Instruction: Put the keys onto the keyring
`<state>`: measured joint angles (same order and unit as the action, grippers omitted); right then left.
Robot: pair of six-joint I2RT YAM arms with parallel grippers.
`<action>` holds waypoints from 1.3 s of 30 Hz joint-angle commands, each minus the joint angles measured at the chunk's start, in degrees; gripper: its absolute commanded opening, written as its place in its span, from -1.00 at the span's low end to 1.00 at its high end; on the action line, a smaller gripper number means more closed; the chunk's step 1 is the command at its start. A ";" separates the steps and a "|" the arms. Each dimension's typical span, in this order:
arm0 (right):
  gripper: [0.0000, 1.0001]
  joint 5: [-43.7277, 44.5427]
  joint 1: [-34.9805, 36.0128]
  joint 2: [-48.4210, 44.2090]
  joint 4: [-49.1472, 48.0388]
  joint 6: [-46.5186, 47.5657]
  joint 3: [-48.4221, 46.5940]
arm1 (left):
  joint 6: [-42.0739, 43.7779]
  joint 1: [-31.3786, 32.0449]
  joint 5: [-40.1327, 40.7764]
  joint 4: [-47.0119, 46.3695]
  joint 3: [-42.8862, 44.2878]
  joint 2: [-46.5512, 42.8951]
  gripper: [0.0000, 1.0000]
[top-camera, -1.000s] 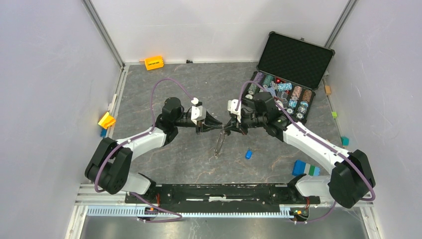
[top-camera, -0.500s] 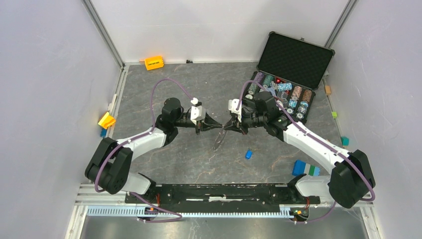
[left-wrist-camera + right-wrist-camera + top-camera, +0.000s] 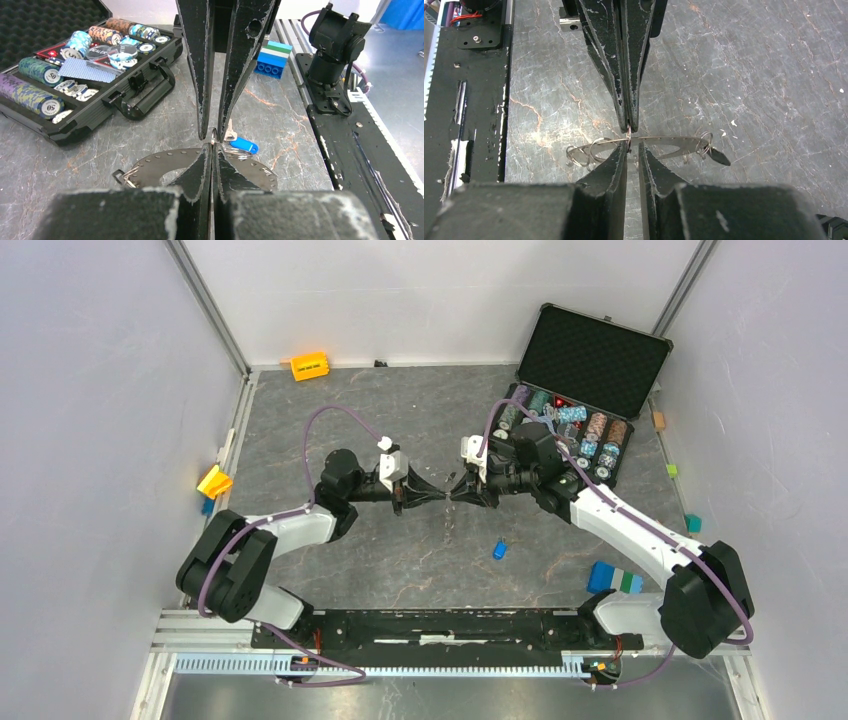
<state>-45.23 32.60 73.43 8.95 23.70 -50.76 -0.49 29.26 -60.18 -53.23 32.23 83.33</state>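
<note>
The keyring point(image 3: 447, 525) hangs edge-on below the two grippers over the table's middle. In the wrist views it is a flat grey band with holes point(image 3: 160, 162) point(image 3: 674, 145). My left gripper point(image 3: 437, 497) point(image 3: 212, 147) is shut on a small wire ring at the band's top edge. My right gripper point(image 3: 455, 497) point(image 3: 631, 148) faces it tip to tip, its fingers slightly apart around the band's edge and pressing on nothing. A blue-headed key point(image 3: 499, 549) point(image 3: 241, 145) lies on the table. A black-headed key point(image 3: 719, 156) hangs from a small ring on the band.
An open black case point(image 3: 565, 425) of poker chips stands at the back right, its near wall point(image 3: 100, 117) close to the grippers. A blue, white and green block point(image 3: 613, 578) lies near the right base. Orange point(image 3: 309, 366) and yellow point(image 3: 214, 482) blocks sit at the left edges.
My left gripper shut on the ring at the band's edge and its arm shifted. My right gripper's fingers then parted. The keyring swung from tilted to edge-on.
</note>
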 commanded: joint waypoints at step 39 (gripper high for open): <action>-0.82 -2.27 -0.21 0.58 -2.27 -0.50 -1.18 | -10.90 -0.07 -0.37 -16.35 -0.50 3.30 -0.96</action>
<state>-46.74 32.51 73.84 7.57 22.76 -50.76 -8.34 29.21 -60.10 -63.51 31.48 86.02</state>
